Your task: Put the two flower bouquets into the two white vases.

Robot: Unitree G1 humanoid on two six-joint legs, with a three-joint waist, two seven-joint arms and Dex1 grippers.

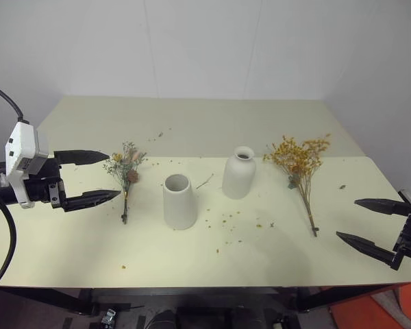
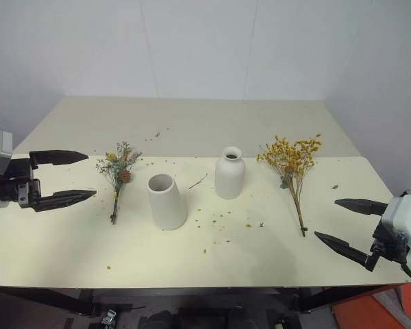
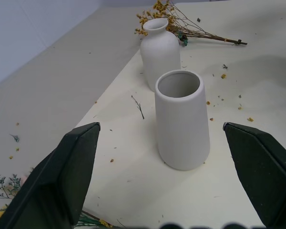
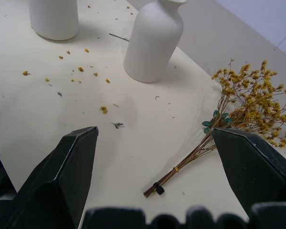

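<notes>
1. White and matte, the cone vase and the bottle vase stood upright near the middle of the cream table, close to each other but apart; both were empty.
2. From the right wrist view one could see a small dark band around the stem ends of the yellow bouquet, a detail which the head views did not make clear.
3. From the left wrist view the inside of the cone vase's wide mouth was visible, with the bottle vase behind it.
4. The left gripper hovered with its fingers spread wide and held nothing; the grey-green bouquet lay flat just beside its tips.
5. The right gripper was also spread and empty; the yellow bouquet lay flat near it, stems toward it.
6. No writing or label could be read anywhere.
</notes>
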